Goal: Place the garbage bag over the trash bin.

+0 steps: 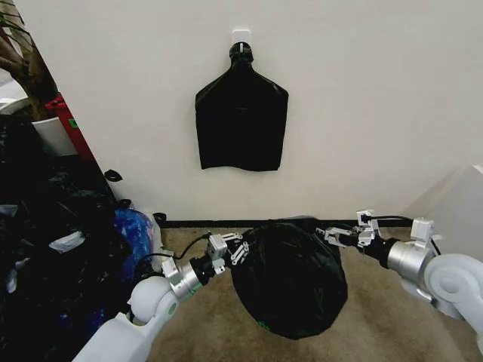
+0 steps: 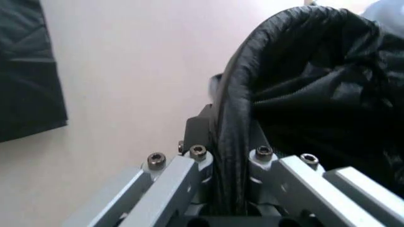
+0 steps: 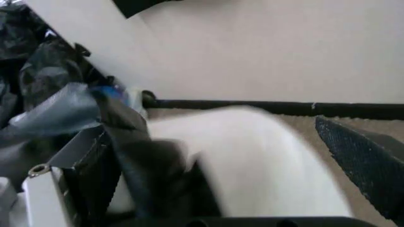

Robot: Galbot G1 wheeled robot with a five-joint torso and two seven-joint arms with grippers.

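1. Where the carpet meets the wall, the garbage bag (image 1: 290, 279) hangs from the left arm, a billowing black shape low in the middle of the head view.
2. The left pincer (image 1: 235, 250) sits at the bag's nine o'clock edge, its fingers clamped on a bunched fold of the black plastic, as the left wrist view (image 2: 230, 142) shows up close.
3. The right pincer (image 1: 337, 234) is at the bag's two o'clock edge; it is open and does not grip.
4. In the right wrist view the trash bin (image 3: 252, 165) shows cream-white, just beside that arm's fingers (image 3: 363, 163).
5. At twelve o'clock a flat black bundle (image 1: 241, 121) hangs on the wall, and a heap of bags (image 1: 60, 249) lies at nine o'clock.
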